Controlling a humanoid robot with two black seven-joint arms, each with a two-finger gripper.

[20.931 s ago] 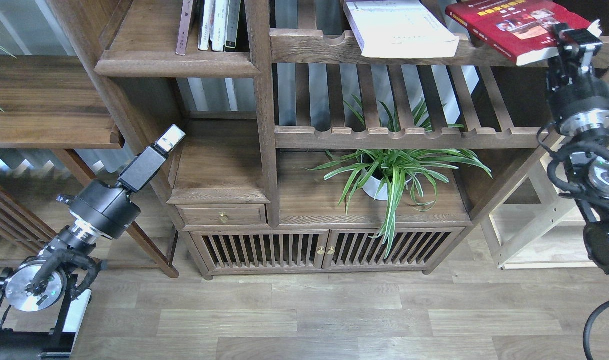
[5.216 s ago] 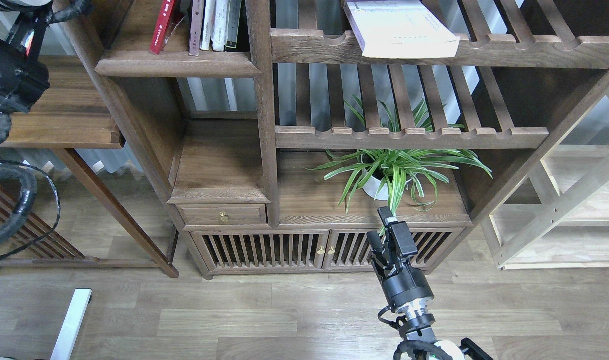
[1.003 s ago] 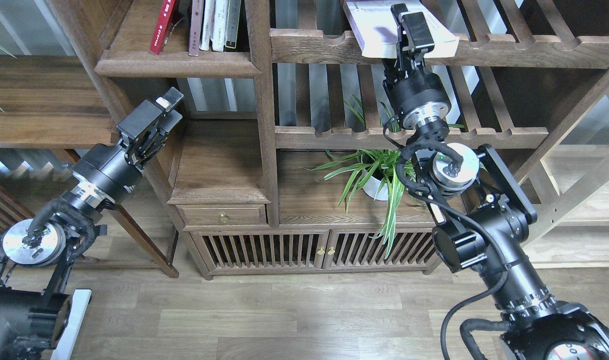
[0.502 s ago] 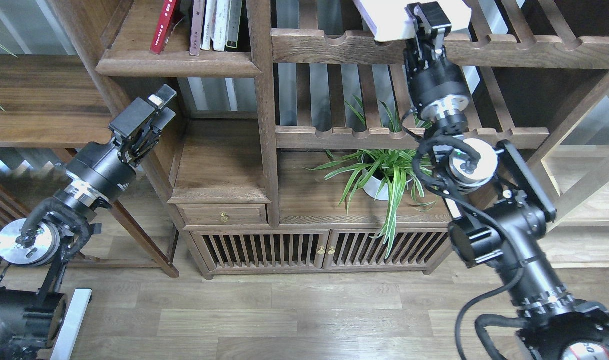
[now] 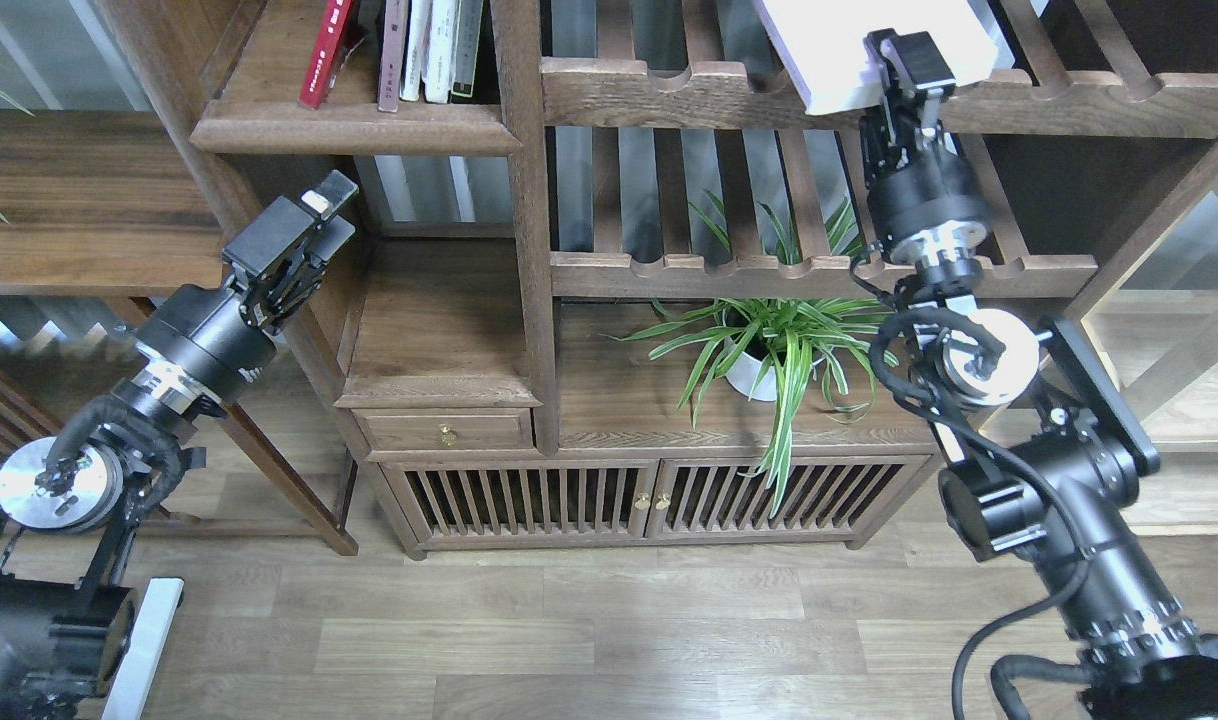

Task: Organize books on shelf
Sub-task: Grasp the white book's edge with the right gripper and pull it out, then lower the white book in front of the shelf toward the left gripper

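My right gripper (image 5: 907, 62) is shut on the near edge of the thick white book (image 5: 869, 35). It holds the book tilted above the slatted rack's front rail (image 5: 669, 95) at the top right. On the solid shelf (image 5: 354, 128) at the top left, a red book (image 5: 326, 50) leans against a maroon book (image 5: 392, 50) and several pale upright books (image 5: 437, 45). My left gripper (image 5: 309, 215) hangs below and left of that shelf, beside the bookcase post. It holds nothing, and its fingers cannot be told apart.
A potted spider plant (image 5: 779, 345) stands on the cabinet top below the lower slatted rack (image 5: 819, 270). A small drawer (image 5: 447, 432) and slatted cabinet doors (image 5: 629, 500) sit lower down. A side table (image 5: 89, 200) is at the left and a pale wooden frame (image 5: 1159, 400) at the right.
My right gripper has carried the white book to the right. The left arm has barely shifted.
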